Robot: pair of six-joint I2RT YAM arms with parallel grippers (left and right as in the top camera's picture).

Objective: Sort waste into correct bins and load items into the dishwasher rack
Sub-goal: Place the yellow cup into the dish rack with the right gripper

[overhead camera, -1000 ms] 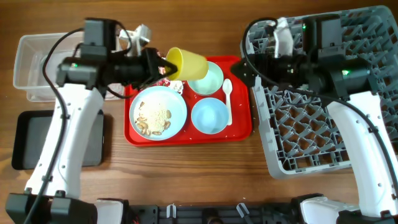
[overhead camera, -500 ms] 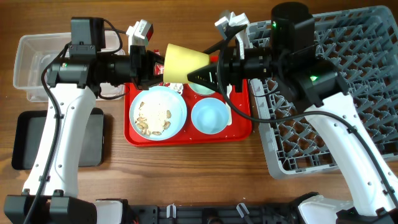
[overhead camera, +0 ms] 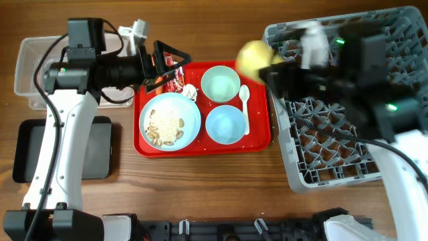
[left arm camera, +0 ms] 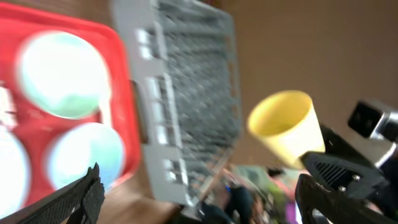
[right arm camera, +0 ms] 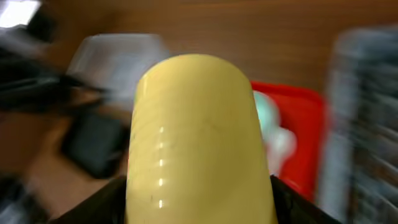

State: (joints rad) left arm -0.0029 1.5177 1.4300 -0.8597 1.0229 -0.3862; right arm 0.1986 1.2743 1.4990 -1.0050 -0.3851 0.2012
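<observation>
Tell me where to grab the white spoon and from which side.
Take the white spoon by its thin handle, coming straight down from above. It lies flat, squeezed between the pale blue bowl and the right rim of the red tray, so a sideways approach looks blocked.

Yellow cup (right arm camera: pixel 199 137) fills centre, blurred; red tray (right arm camera: pixel 308 143) and clear tub (right arm camera: pixel 118 57) behind

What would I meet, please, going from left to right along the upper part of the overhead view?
Clear rectangular plastic tub → mint-green round bowl → small yellow cup → large square grey plastic rack.
</observation>
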